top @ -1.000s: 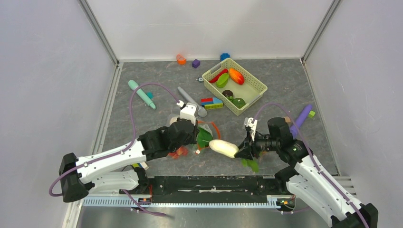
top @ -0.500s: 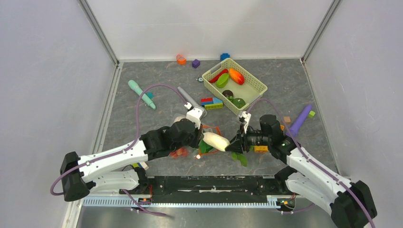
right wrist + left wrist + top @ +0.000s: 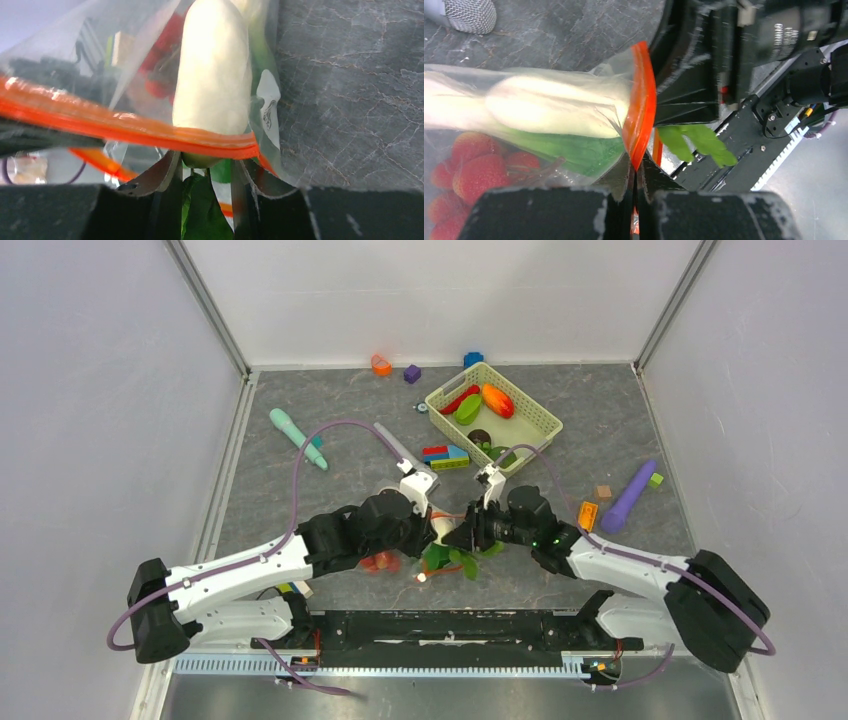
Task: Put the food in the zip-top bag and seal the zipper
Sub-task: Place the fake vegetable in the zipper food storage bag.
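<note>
The clear zip-top bag [image 3: 621, 65] lies between my two grippers. My left gripper [image 3: 636, 177] [image 3: 428, 527] is shut on its orange-red zipper [image 3: 641, 107] strip, holding the mouth up. Inside the bag are red berries [image 3: 474, 167] [image 3: 380, 562] and a green leafy piece [image 3: 574, 152]. My right gripper [image 3: 207, 165] [image 3: 458, 537] is shut on the leafy end of the white radish [image 3: 215, 75]. The radish body reaches through the mouth into the bag, and its green leaves [image 3: 696, 142] trail outside. More food lies in the basket: an orange-red piece [image 3: 497, 400], a green piece [image 3: 467, 408] and a dark purple piece [image 3: 479, 437].
The pale green basket [image 3: 525, 393] stands at the back right. Coloured blocks [image 3: 445, 456] lie beside it. A teal stick [image 3: 298, 437], a grey stick [image 3: 395, 448] and a purple stick [image 3: 628, 498] lie on the grey floor, with small blocks [image 3: 412, 373] by the back wall.
My right gripper has carried the white radish leftward from beside the bag into its mouth. The left gripper kept its hold on the zipper strip and shifted slightly right.
</note>
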